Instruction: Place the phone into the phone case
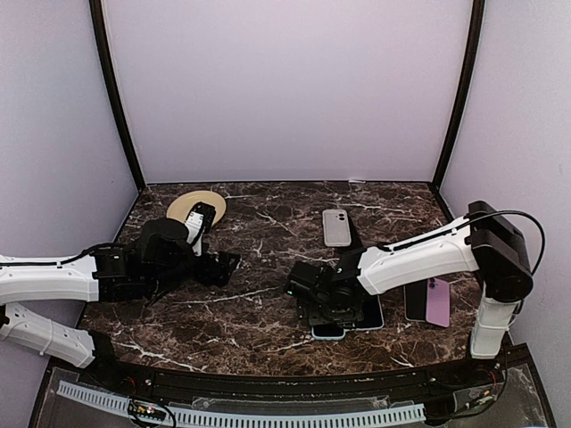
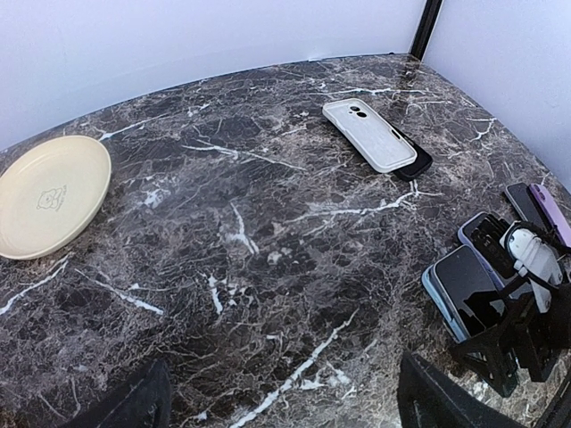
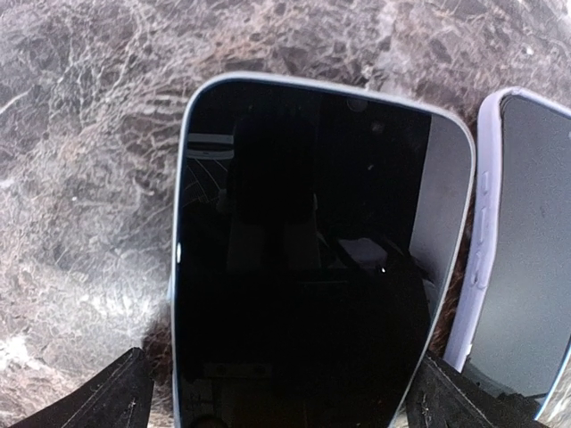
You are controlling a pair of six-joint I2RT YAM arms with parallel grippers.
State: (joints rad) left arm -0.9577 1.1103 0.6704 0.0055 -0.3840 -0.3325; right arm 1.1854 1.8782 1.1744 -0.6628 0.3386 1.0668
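Note:
A phone with a black screen and a light blue edge [image 3: 303, 259] lies flat on the marble, screen up. My right gripper [image 3: 285, 383] is open just above it, one finger on each side of its near end. In the top view the right gripper [image 1: 317, 299] covers most of this phone [image 1: 328, 332]. A white phone case [image 1: 336, 227] lies back side up at the table's far middle, also seen in the left wrist view [image 2: 370, 134]. My left gripper [image 1: 223, 266] is open and empty, hovering high over bare marble [image 2: 285, 392].
A second phone in a lilac case [image 3: 526, 259] lies right beside the first. A black phone [image 2: 416, 162] lies partly under the white case. A purple phone [image 1: 438, 301] and a dark one [image 1: 416, 301] lie at the right. A cream plate [image 1: 194, 207] sits far left.

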